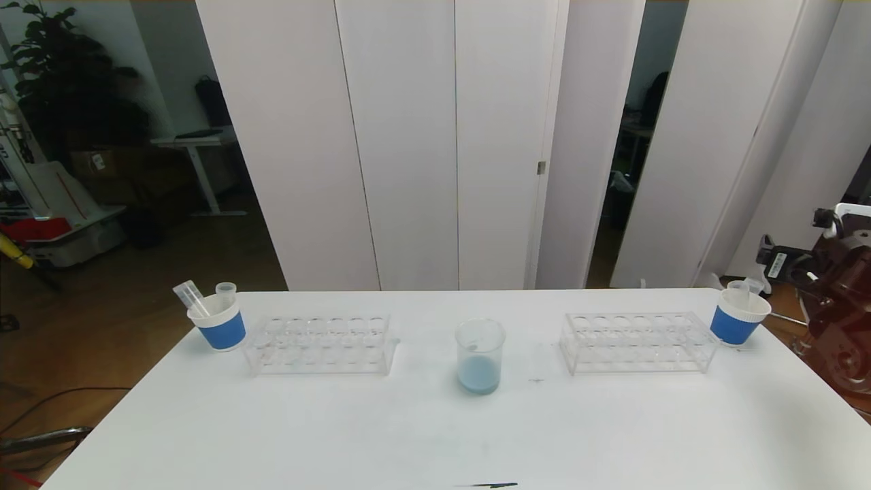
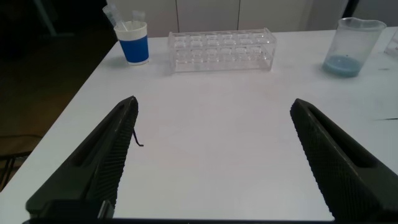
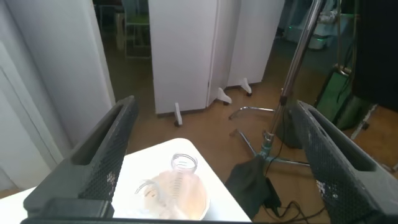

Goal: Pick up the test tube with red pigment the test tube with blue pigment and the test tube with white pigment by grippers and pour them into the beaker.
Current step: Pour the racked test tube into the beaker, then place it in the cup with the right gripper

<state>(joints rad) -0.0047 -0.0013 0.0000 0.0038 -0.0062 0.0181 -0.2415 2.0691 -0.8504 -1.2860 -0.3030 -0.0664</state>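
Note:
The clear beaker (image 1: pixel 480 355) stands mid-table with pale blue liquid in its bottom; it also shows in the left wrist view (image 2: pixel 351 45). Empty-looking clear tubes (image 1: pixel 190 297) stand in the left blue-and-white cup (image 1: pixel 219 325), and others (image 1: pixel 739 291) in the right cup (image 1: pixel 738 318). No tube with blue, white or red liquid shows. My left gripper (image 2: pixel 214 102) is open and empty over bare table, out of the head view. My right gripper (image 3: pixel 214 102) is open and empty short of the right cup (image 3: pixel 177 193) and well above its height; its arm (image 1: pixel 840 286) is at the table's right edge.
Two empty clear racks stand on the white table (image 1: pixel 435 435), one left (image 1: pixel 320 344) and one right (image 1: pixel 636 342) of the beaker. The left rack (image 2: pixel 221 50) and left cup (image 2: pixel 134 42) lie ahead of my left gripper. White panels stand behind the table.

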